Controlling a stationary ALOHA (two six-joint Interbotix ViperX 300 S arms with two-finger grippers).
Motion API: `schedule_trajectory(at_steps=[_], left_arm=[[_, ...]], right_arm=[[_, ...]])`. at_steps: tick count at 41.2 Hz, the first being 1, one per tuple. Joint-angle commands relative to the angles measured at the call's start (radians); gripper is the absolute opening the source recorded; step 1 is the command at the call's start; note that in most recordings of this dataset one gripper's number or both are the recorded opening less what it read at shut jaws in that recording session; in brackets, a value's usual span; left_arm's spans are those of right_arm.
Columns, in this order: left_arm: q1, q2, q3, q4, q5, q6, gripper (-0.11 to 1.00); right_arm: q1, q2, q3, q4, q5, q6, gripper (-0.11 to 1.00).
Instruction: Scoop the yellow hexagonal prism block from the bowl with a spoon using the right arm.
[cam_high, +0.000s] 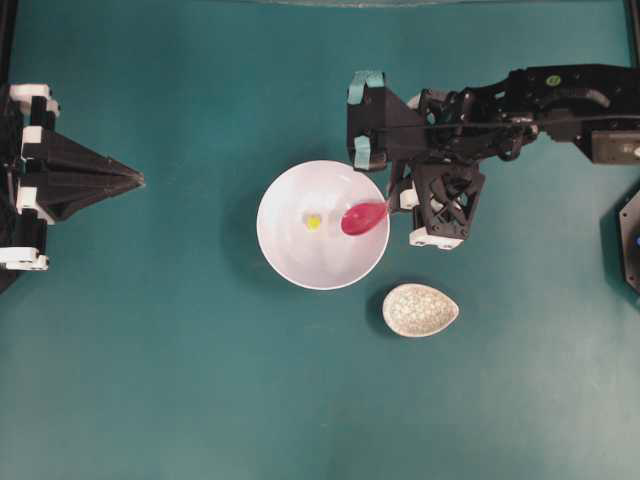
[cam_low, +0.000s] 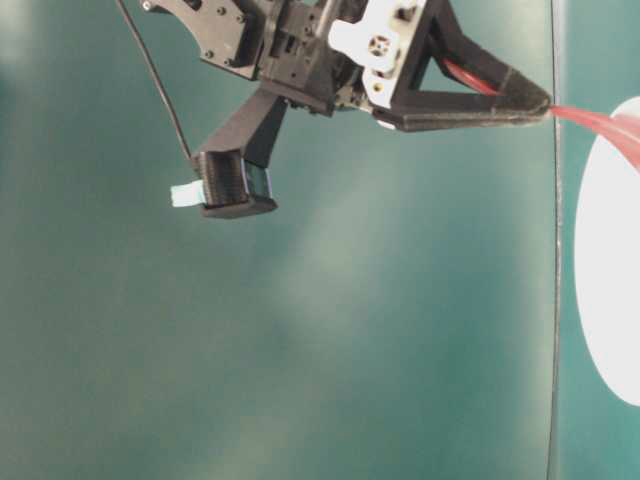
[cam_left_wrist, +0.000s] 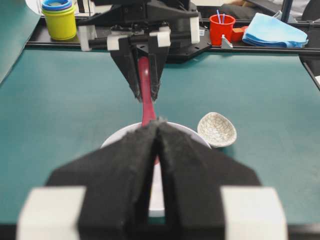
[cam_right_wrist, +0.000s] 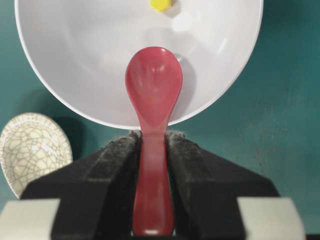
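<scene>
Over the bowl (cam_right_wrist: 235, 75), right tool (cam_right_wrist: 153, 137) grips the spoon (cam_right_wrist: 153, 85); no legible writing.

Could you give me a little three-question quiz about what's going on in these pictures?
1. True or false: the yellow block already lies in the spoon.
2. Which gripper holds the spoon: A left, B right?
3. What sits on the table beside the white bowl?

Key:
1. False; it lies in the bowl, apart from the spoon.
2. B.
3. A small speckled dish.
</scene>
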Motion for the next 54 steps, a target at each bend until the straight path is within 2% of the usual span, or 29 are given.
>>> schedule_trajectory(at_steps=[1, 32, 54], left_arm=[[0.002, 0.006, -0.021, 0.002, -0.011, 0.002, 0.03], [0.002, 0.008, -0.02, 0.002, -0.011, 0.002, 0.03], [0.002, 0.006, -0.021, 0.002, -0.011, 0.002, 0.03]], right_arm=[[-0.003, -0.009, -0.025, -0.002, -0.005, 0.0, 0.25], [-0.002, 0.071, -0.08, -0.002, -0.029, -0.014, 0.25], [0.015, 0.094, -0.084, -0.002, -0.058, -0.014, 0.25]])
